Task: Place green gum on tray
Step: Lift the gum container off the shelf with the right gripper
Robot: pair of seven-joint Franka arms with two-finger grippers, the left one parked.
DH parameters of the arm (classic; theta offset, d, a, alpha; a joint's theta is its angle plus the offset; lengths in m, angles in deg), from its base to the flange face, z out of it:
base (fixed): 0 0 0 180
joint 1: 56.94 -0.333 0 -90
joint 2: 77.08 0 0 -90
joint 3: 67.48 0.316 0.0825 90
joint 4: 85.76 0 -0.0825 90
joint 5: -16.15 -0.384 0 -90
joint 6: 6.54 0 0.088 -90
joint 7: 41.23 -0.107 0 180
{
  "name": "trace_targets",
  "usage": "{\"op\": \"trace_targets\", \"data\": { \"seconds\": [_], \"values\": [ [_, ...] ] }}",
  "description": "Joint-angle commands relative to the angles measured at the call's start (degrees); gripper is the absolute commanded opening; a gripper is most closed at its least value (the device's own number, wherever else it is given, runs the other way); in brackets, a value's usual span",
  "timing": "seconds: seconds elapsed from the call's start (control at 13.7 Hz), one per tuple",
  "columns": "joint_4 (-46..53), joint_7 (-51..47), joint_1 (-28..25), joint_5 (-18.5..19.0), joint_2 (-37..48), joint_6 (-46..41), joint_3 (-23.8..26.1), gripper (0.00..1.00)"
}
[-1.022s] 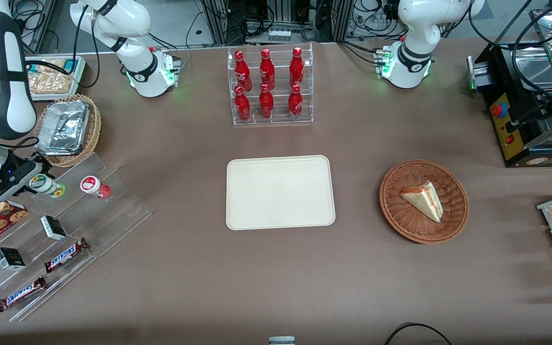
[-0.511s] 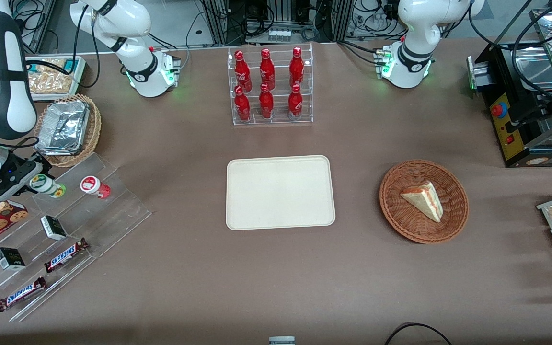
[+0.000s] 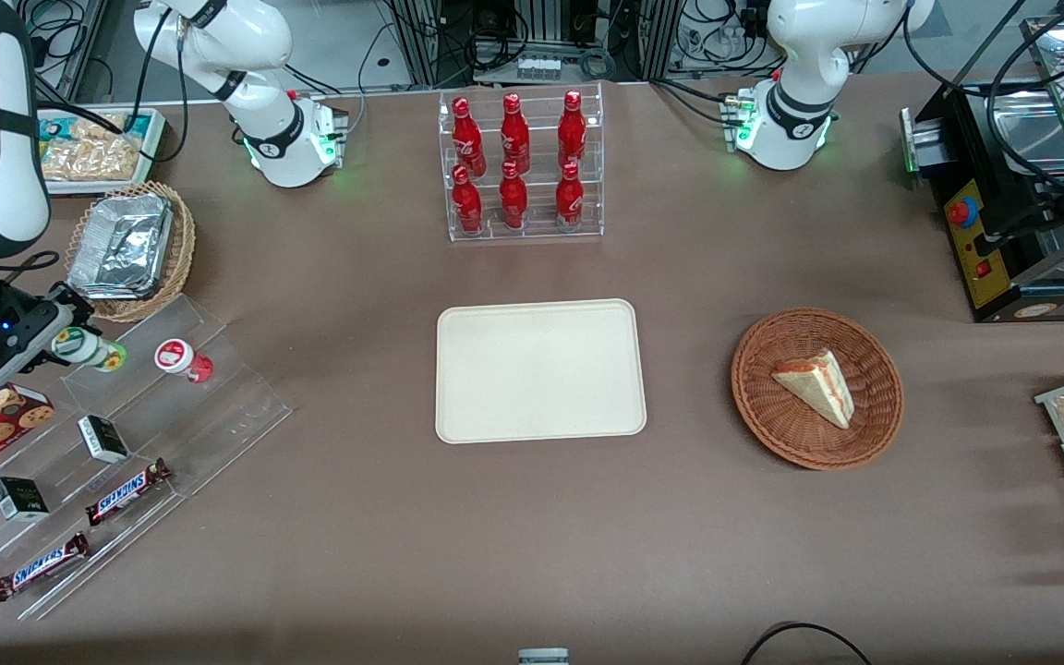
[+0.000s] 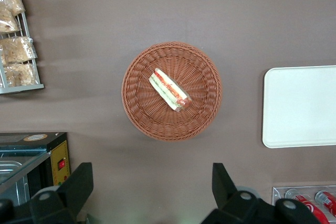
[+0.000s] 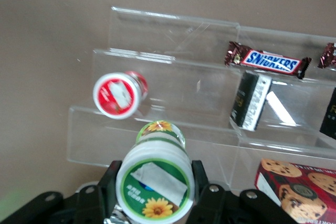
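- Green gum (image 3: pixel 89 347) sits clamped in the gripper (image 3: pixel 59 342), lifted slightly off the clear stepped rack (image 3: pixel 172 406) since a moment ago.
- Cream tray (image 3: pixel 539 370) lies well apart toward mid-table; carrying comes next, I judge.

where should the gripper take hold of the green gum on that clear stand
Around the cylindrical body just under the lid, from the working arm's end. The gripper already has its jaws on either side of the green gum there; its round sides suit a two-sided pinch.
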Motion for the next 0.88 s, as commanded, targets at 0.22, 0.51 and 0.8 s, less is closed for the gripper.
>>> {"op": "trace_targets", "data": {
  "seconds": [0.22, 0.51, 0.8],
  "values": [
    [5.11, -8.61, -6.47, -0.61, -0.74, -8.67, -0.15, 0.00],
    [5.12, -20.66, -12.10, -0.61, -0.56, -11.22, -0.15, 0.00],
    [5.12, -33.22, -18.08, -1.05, -0.74, -13.60, -0.06, 0.00]
  ]
}}
